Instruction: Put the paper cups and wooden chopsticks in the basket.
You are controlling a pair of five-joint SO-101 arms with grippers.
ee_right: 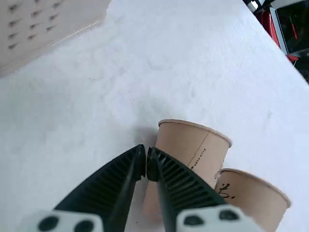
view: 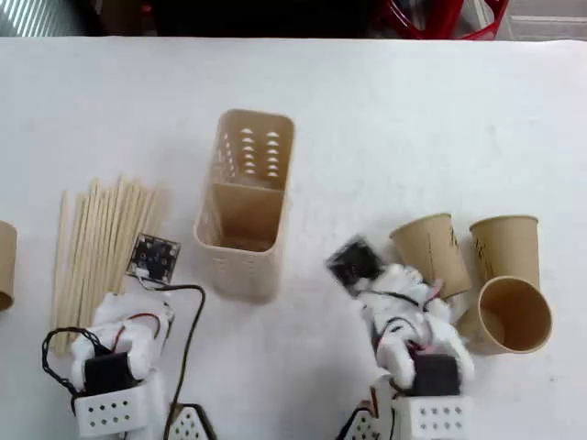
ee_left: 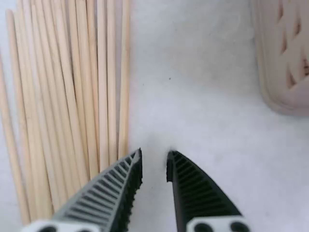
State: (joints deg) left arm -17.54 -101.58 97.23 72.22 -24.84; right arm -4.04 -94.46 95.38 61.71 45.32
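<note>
Presently, left claw point(ee_left: 153, 155) stands a little open and empty, tips low over the bench point(view: 413, 119), just beside the wooden chopsticks point(view: 96, 238). These lie in a loose row left of the basket point(view: 243, 206), which sits mid-bench, tall and slotted. Right claw point(ee_right: 146, 155) is closed to a sliver, gripping nothing, just beside the nearest of three paper cups point(view: 431, 252) clustered right of the basket. Fourth cup point(view: 5, 266) at the left edge.

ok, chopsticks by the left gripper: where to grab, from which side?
Take the chopstick at the row's edge nearest the basket, mid-length, from above, left gripper across it. All lie flat, parallel and packed; only the edge ones have bare table beside them for a finger.
</note>
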